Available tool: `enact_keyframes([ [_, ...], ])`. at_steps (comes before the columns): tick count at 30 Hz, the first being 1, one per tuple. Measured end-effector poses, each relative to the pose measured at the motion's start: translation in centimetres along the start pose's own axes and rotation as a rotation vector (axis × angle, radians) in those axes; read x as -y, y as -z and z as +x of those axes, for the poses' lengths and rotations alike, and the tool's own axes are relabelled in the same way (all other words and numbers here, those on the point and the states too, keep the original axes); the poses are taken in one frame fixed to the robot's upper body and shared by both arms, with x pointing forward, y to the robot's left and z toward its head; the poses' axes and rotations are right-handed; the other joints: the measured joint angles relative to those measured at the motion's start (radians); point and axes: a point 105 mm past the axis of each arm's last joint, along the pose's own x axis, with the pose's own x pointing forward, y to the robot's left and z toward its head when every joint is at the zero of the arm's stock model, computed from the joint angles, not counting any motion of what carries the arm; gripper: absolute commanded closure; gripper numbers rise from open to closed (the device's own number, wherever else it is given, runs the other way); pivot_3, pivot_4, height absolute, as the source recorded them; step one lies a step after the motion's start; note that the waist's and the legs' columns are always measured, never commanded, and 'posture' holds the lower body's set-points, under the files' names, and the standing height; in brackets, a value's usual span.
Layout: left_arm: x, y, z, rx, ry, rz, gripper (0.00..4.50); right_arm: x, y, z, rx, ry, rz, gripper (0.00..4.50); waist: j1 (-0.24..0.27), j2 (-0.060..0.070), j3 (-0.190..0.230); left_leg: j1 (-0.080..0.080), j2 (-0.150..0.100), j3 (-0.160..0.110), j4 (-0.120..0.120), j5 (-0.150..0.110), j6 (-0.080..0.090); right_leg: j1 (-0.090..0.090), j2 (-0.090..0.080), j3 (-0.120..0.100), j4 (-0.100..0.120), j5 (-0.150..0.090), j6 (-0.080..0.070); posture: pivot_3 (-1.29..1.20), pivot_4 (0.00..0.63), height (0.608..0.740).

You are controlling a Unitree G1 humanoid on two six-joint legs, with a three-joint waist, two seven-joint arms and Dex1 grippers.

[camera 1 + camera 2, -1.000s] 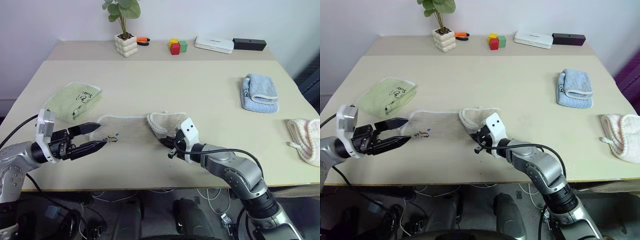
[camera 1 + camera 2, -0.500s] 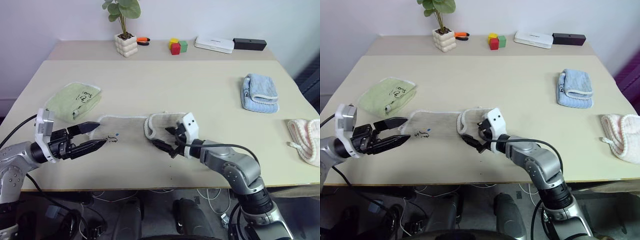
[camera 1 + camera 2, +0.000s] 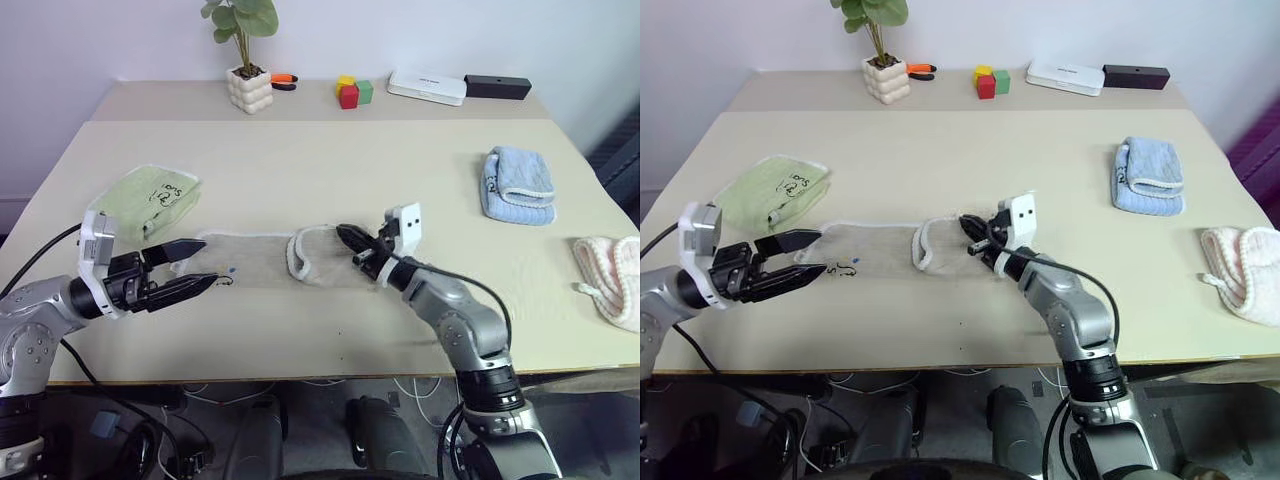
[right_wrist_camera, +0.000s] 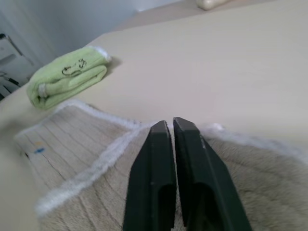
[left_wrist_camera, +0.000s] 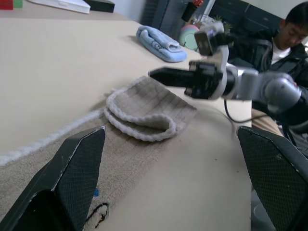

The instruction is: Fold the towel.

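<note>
While my left gripper hangs over the near left end of the towel, its two black fingers stand wide apart with nothing between them; I cannot confirm whether the lower fingertip touches the cloth beside the black scribble. My right gripper has its fingers pressed together, as the right wrist view shows them side by side with barely a slit between. They point toward the robot's left and sit over the folded-back right end of the towel. I see no cloth pinched between them, and I cannot tell whether the tips rest on the fabric.

The towel is beige, lying along the near part of the table, left portion flat, right end turned over into a loose flap with a whitish corded hem.

The underside of the flap is hidden. The scribble is too small to read.

The table is a pale tan top. A light green towel with black writing lies near the left edge, a light blue folded towel well to the right, and a pink-white cloth is cut off at the right edge. At the far side stand a potted plant, coloured blocks, a white box and a black box, against a pale wall. A seated person appears in the left wrist view.
</note>
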Motion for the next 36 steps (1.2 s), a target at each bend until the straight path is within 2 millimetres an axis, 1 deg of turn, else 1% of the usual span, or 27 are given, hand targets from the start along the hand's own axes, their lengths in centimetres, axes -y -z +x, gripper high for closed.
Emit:
enact_keyframes([
  [5,0.1,0.5,-0.2,-0.009,-0.008,-0.016,0.0,-0.8,2.8,0.2,-0.029,-0.035,-0.068,4.49,0.001,0.0,0.0,0.0,0.0,0.0,0.0,0.0,0.0,0.0,0.0,0.0,0.0,0.0,0.0,0.0,0.15,0.74],
  [7,0.1,0.6,-0.3,-0.012,-0.01,-0.019,0.0,-1.1,3.6,0.2,-0.043,-0.048,-0.119,4.49,0.001,0.0,0.0,0.0,0.0,0.0,0.0,0.0,0.0,0.0,0.0,0.0,0.0,0.0,0.0,0.0,0.15,0.74],
  [10,0.3,0.7,-0.3,-0.016,-0.009,-0.017,0.0,-1.2,3.9,0.3,-0.044,-0.065,-0.206,4.49,0.001,-0.001,0.0,0.001,0.0,0.0,0.0,0.0,0.0,0.001,0.0,0.0,0.0,0.0,0.0,0.0,0.15,0.74],
  [14,0.3,0.6,-0.2,-0.016,-0.009,-0.008,0.0,-1.3,4.0,0.4,-0.053,-0.086,-0.258,4.49,0.001,-0.001,0.0,0.001,0.0,0.0,0.0,0.0,0.0,0.001,0.0,0.0,0.0,0.0,0.0,0.0,0.15,0.74],
  [16,0.3,0.6,-0.1,-0.011,-0.02,-0.004,0.0,-1.3,3.9,0.5,-0.066,-0.101,-0.254,3.97,0.001,-0.001,0.0,0.001,0.0,0.0,0.0,0.0,0.0,0.001,0.0,0.0,0.0,0.0,0.0,0.0,0.15,0.74],
  [17,0.2,0.6,0.0,-0.006,-0.028,-0.006,0.0,-1.4,3.7,0.5,-0.069,-0.108,-0.243,3.62,0.001,0.0,0.0,0.001,0.0,0.0,0.0,0.0,0.0,0.001,0.0,0.0,0.0,0.0,0.0,0.0,0.15,0.74],
  [19,0.0,0.8,0.2,0.009,-0.065,-0.02,0.0,-1.6,2.6,0.4,-0.059,-0.131,-0.241,2.72,0.001,0.0,0.0,0.001,0.0,0.0,0.0,0.0,0.0,0.001,0.0,0.0,0.0,0.0,0.0,0.0,0.15,0.74],
  [20,0.0,0.9,0.3,0.019,-0.083,-0.032,0.0,-1.5,1.5,0.4,-0.039,-0.136,-0.258,2.22,0.002,0.0,0.0,0.001,0.0,0.0,0.001,0.0,0.0,0.001,-0.001,0.0,0.0,0.0,0.0,0.0,0.15,0.74],
  [21,0.1,0.9,0.4,0.032,-0.094,-0.047,0.0,-1.4,0.3,0.4,-0.014,-0.136,-0.269,1.68,0.002,0.0,0.0,0.001,0.001,-0.001,0.001,0.0,0.0,0.001,-0.001,0.0,0.0,0.0,0.0,0.0,0.15,0.74],
  [22,0.2,0.8,0.5,0.047,-0.11,-0.067,0.0,-1.3,-1.2,0.3,0.017,-0.141,-0.273,1.23,0.002,0.0,0.0,0.001,0.001,-0.001,0.001,0.0,0.0,0.001,-0.001,0.0,0.0,0.0,0.0,0.0,0.15,0.74],
  [23,0.4,0.6,0.6,0.062,-0.12,-0.087,0.0,-1.1,-2.8,0.0,0.043,-0.155,-0.257,0.66,0.003,0.0,0.0,0.001,0.002,-0.001,0.001,0.0,0.0,0.001,-0.001,0.0,0.0,0.0,0.0,0.0,0.15,0.74],
  [24,0.7,0.4,0.6,0.072,-0.129,-0.109,0.0,-0.9,-4.2,-0.5,0.061,-0.179,-0.233,0.18,0.005,0.0,0.0,0.0,0.002,-0.001,0.001,0.0,0.0,0.002,-0.001,0.0,0.0,0.0,0.0,0.0,0.15,0.74],
  [25,1.1,0.5,0.6,0.075,-0.152,-0.138,0.0,-0.5,-6.2,-1.7,0.07,-0.227,-0.224,0.03,0.007,0.0,0.0,0.0,0.002,-0.001,0.001,0.0,0.0,0.002,-0.003,0.0,0.0,0.0,0.0,0.0,0.15,0.74],
  [26,1.3,0.7,0.4,0.075,-0.174,-0.16,0.0,-0.1,-7.4,-2.7,0.079,-0.251,-0.228,0.03,0.009,0.0,0.0,0.001,0.001,-0.001,0.001,0.0,0.0,0.003,-0.003,0.0,-0.001,0.0,0.0,0.0,0.15,0.74],
  [27,1.2,1.0,0.4,0.083,-0.201,-0.187,0.0,0.1,-8.3,-3.6,0.088,-0.276,-0.226,0.03,0.009,0.0,0.0,0.001,0.001,-0.001,0.001,0.0,0.0,0.004,-0.003,-0.001,-0.002,0.0,0.0,0.0,0.15,0.74],
  [28,1.1,1.2,0.4,0.101,-0.239,-0.219,0.0,0.2,-8.8,-4.5,0.081,-0.309,-0.233,0.03,0.008,0.0,0.0,0.001,0.001,-0.002,0.002,0.0,0.0,0.004,-0.003,-0.001,-0.002,0.0,0.0,0.0,0.15,0.74],
  [30,0.4,1.5,0.5,0.15,-0.34,-0.289,0.0,0.4,-8.5,-6.0,0.024,-0.38,-0.259,0.03,0.008,0.0,0.0,0.002,0.001,-0.002,0.002,0.0,0.0,0.005,-0.002,-0.001,-0.002,0.0,0.0,0.0,0.15,0.74],
  [32,0.1,1.8,0.4,0.198,-0.426,-0.349,0.0,0.3,-8.2,-6.7,-0.012,-0.43,-0.272,0.03,0.004,0.0,0.0,0.002,0.001,-0.002,0.003,0.0,0.0,0.005,-0.002,-0.001,-0.002,0.001,0.001,0.0,0.15,0.74],
  [34,0.9,1.6,0.9,0.276,-0.464,-0.414,0.0,0.3,-8.3,-7.2,-0.029,-0.46,-0.307,0.03,0.001,0.0,0.0,0.002,0.002,0.0,0.003,-0.001,0.001,0.005,-0.002,0.0,-0.002,0.002,0.003,0.0,0.15,0.74],
  [36,1.7,2.1,1.1,0.302,-0.51,-0.488,0.0,0.2,-8.9,-7.5,-0.026,-0.483,-0.378,0.03,0.003,0.0,0.0,0.002,0.001,-0.001,0.003,-0.001,0.001,0.005,-0.002,0.0,-0.002,0.002,0.003,0.0,0.15,0.74],
])
